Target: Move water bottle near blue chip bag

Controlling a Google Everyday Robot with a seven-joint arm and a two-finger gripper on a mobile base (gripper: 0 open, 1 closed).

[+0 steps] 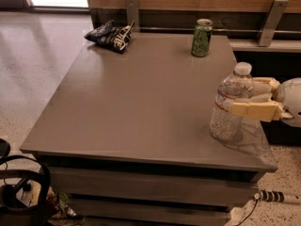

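Your gripper (241, 99) reaches in from the right edge, its fingers clamped on the water bottle (229, 108) at label height. The bottle stands near the table's (141, 98) front right corner, apparently touching the surface. The blue chip bag (109, 34) lies at the far left corner, well apart. A green can (201, 37) stands far right.

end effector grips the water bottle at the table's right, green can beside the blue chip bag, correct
No: camera view shows the green can far right, the blue chip bag far left, apart. The end effector does grip the water bottle at the right.
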